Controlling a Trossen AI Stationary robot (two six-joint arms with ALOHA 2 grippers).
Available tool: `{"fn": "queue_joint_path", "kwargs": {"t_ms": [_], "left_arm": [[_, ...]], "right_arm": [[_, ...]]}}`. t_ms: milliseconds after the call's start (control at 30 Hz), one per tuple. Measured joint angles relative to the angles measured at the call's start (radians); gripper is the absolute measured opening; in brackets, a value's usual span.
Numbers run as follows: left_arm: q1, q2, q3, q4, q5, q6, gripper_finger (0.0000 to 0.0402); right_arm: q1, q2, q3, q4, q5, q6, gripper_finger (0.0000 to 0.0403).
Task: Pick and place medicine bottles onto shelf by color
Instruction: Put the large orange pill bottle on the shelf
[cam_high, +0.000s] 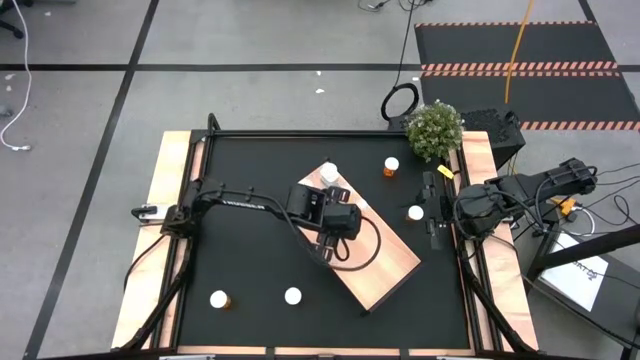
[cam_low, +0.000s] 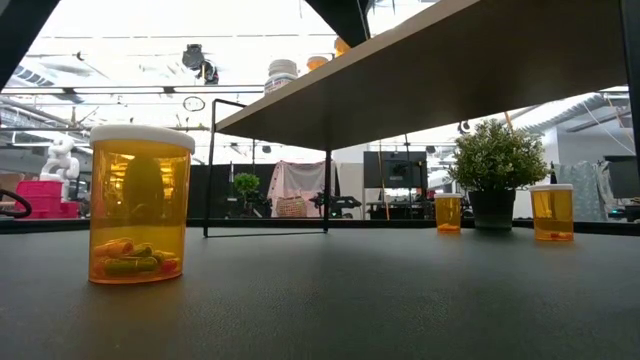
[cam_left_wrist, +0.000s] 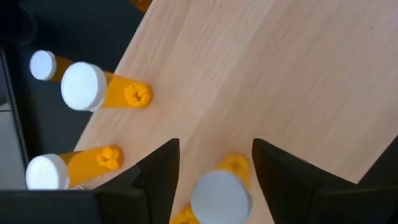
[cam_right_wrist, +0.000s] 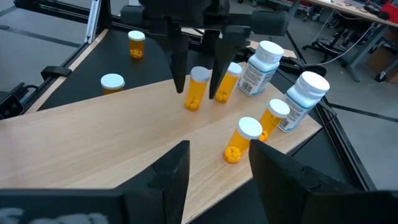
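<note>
Item: shelf (cam_high: 385, 265), a pale wood board raised on thin black legs, sitting askew at the middle of the black mat (cam_high: 250, 260). Standing on it in the right wrist view: two white bottles (cam_right_wrist: 261, 67) side by side near one end, and four orange white-capped bottles, namely two loose orange bottles (cam_right_wrist: 239, 140) towards the near edge, a neighbouring orange bottle (cam_right_wrist: 227, 81), and a straddled orange bottle (cam_left_wrist: 221, 193). Left gripper (cam_left_wrist: 214, 146) is hanging over the shelf with a finger on either side of the straddled orange bottle, jaws parted and a sliver of board showing beside the cap, so it is not clamping the bottle. Right gripper (cam_right_wrist: 219, 142) is waiting at the right edge of the mat, facing the shelf, jaws apart and holding nothing. Four orange mat bottles (cam_high: 391, 167) are standing off the shelf: two to the right of it and two near the front edge. A potted plant (cam_high: 435, 130) is sitting at the far right corner.
</note>
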Motion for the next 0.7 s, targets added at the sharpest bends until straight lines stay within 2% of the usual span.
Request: {"fn": "queue_joint_path", "kwargs": {"t_ms": [300, 400, 600, 700], "left_arm": [[-0.042, -0.058, 0.000, -0.002, -0.072, -0.092, 0.0189], [-0.077, -0.080, 0.000, -0.016, -0.077, -0.161, 0.0179], [-0.159, -0.088, 0.000, -0.121, -0.172, -0.331, 0.0154], [-0.191, -0.092, -0.045, -0.085, -0.209, -0.394, 0.0142]], "right_arm": [[0.000, 0.000, 0.000, -0.001, 0.000, 0.000, 0.0160], [0.000, 0.000, 0.000, -0.003, 0.000, 0.000, 0.0160], [0.000, 0.000, 0.000, -0.009, 0.000, 0.016, 0.0160], [0.000, 0.000, 0.000, -0.007, 0.000, 0.020, 0.0160]]}}
